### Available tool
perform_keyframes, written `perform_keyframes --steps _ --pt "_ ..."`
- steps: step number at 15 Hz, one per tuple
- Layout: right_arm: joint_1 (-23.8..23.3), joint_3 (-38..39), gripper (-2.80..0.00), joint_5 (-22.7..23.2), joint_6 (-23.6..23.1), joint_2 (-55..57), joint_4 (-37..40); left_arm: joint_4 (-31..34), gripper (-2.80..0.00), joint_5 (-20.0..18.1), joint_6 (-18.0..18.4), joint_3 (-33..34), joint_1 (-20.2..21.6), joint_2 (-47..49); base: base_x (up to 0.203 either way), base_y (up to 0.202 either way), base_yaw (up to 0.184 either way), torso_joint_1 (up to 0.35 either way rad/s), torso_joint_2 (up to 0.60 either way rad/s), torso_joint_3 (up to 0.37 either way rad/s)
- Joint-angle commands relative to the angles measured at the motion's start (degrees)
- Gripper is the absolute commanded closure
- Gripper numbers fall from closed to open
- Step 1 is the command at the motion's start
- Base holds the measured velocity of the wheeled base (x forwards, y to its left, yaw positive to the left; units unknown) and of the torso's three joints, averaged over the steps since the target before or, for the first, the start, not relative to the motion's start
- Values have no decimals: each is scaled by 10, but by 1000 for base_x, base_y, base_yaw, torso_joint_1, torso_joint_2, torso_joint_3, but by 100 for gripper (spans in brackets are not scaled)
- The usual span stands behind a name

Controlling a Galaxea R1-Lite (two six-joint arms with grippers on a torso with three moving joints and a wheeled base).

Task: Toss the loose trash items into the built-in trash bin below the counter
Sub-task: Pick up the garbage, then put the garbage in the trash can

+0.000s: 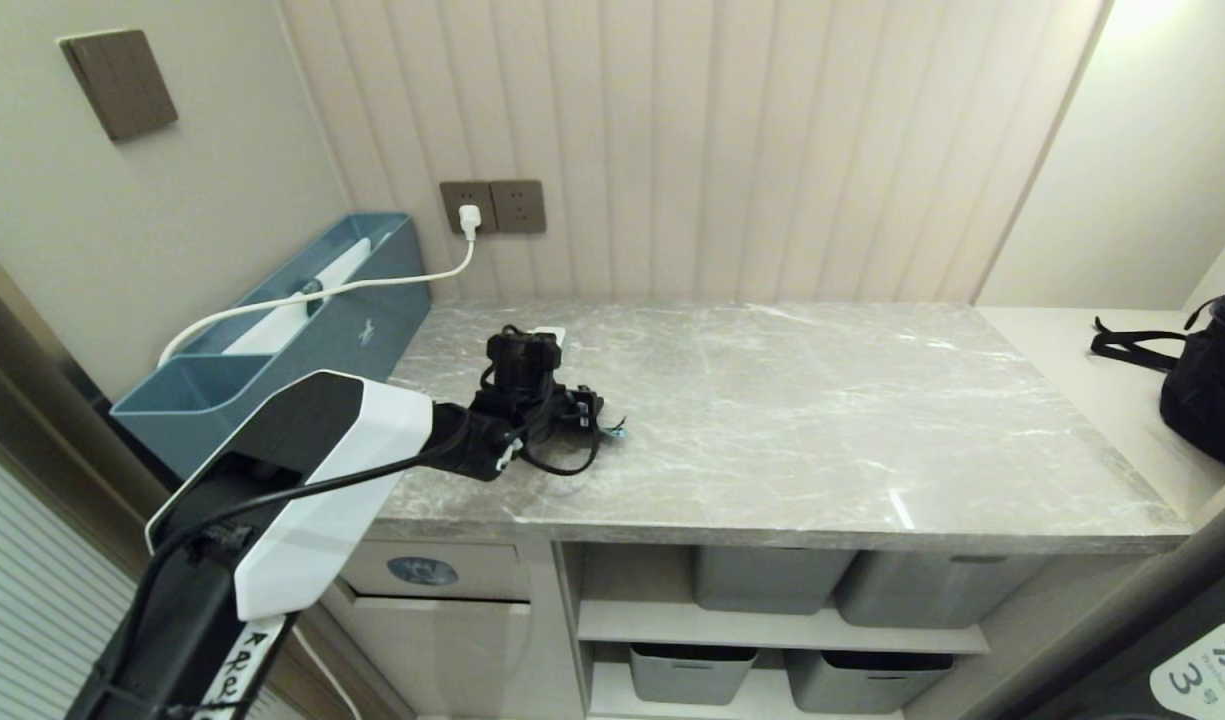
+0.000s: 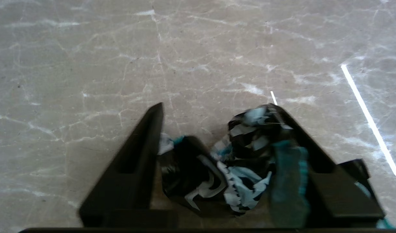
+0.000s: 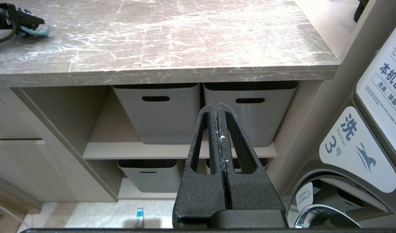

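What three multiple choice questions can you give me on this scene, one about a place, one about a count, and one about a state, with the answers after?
1. Where is the left gripper?
A. Over the counter, near its left end
B. Inside a grey tub
C. At the wall socket

2. How many grey tubs show on the shelves under the counter?
A. Two
B. Four
C. Six

3. How does the right gripper stand?
A. Wide open
B. Clamped on a wrapper
C. Shut with nothing in it

Answers: 1 A, the head view shows it low over the marble slab with the crumpled black wrapper between its fingers. 2 B, two on each shelf. 3 C, its fingers meet, empty, in front of the shelves.
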Motion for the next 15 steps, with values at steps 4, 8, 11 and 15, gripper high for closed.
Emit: perform_keyframes --steps 4,8,11,15 --pt "0 1 0 0 0 0 0 -2 0 0 -1 30 -3 -52 0 0 0 0 0 0" --pt "0 1 0 0 0 0 0 -10 0 0 -4 126 -2 -131 0 0 0 0 0 0" --pt "0 1 0 -1 0 1 0 -26 0 -2 -6 182 0 -180 0 0 0 0 0 0" --pt "0 1 0 0 0 0 0 -27 0 -3 -13 325 -9 -307 0 0 0 0 0 0"
